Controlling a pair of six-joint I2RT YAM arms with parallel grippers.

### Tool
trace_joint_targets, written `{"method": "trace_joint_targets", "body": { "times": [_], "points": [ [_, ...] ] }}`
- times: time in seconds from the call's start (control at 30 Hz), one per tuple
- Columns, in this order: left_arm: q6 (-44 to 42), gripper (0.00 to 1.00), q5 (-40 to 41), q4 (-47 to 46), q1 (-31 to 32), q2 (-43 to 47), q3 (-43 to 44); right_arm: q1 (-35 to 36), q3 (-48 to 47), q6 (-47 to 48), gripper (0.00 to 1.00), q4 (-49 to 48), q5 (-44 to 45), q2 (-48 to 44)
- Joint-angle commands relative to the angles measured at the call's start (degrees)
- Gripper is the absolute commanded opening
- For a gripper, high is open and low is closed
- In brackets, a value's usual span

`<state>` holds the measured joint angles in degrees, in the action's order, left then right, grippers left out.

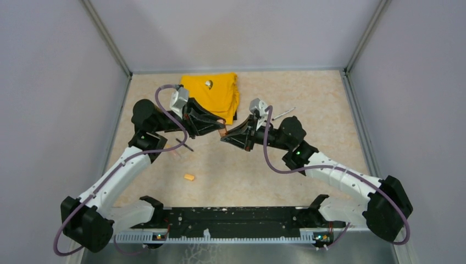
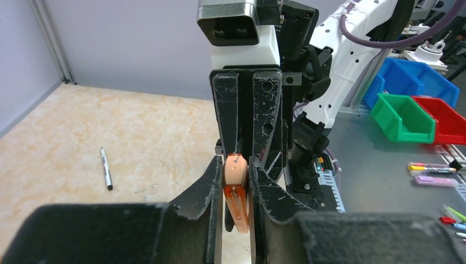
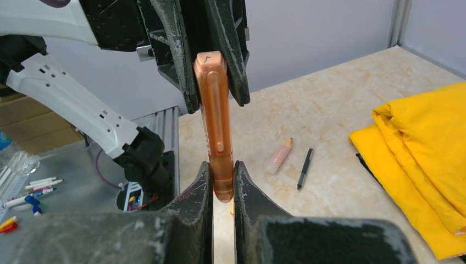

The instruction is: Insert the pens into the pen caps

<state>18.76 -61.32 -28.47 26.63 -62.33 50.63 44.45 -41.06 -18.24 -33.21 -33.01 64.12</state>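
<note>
Beige stone-look table (image 1: 329,124). Folded yellow cloth (image 1: 211,93) at far side, near edge hidden by left arm. Left gripper (image 2: 235,163) and right gripper (image 3: 221,166) meet mid-table, each clamped on opposite end of one thick orange clipped marker (image 3: 215,110) (cap seam hard to make out). Overhead barely shows it. Thin silver-white pen (image 1: 283,114) behind right wrist. Thin dark pen (image 1: 184,144) by left forearm. Short pale orange pen cap nearer bases; pointed tip visible from right wrist is that of a pale pink marker by the dark pen. Blue, green, red bins (image 2: 404,115) only in left wrist view.
</note>
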Motion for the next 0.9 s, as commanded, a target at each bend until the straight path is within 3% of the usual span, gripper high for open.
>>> {"method": "trace_joint_targets", "body": {
  "times": [0.0,0.43,0.63,0.73,0.87],
  "points": [
    [-1.17,0.00,-7.31,4.74,1.56,-1.89,-1.36,-0.59,-10.67,-0.55,0.00,-13.31,8.82,-3.37],
    [-0.09,0.00,-8.24,3.21,2.76,-2.79,-2.07,-1.26,-18.67,-0.72,0.00,-16.49,9.15,-4.52],
    [0.25,0.01,-6.04,1.53,2.70,-1.34,-3.06,-1.22,-20.31,5.22,0.00,-1.54,4.02,-3.43],
    [1.34,0.12,-4.18,-1.41,2.64,0.30,-4.61,-1.20,-16.37,7.22,0.00,4.86,1.79,-3.88],
    [1.86,0.40,-2.95,-2.64,2.57,1.23,-5.56,-1.25,-8.50,7.51,0.00,7.00,3.69,-7.38]
  ]
}}
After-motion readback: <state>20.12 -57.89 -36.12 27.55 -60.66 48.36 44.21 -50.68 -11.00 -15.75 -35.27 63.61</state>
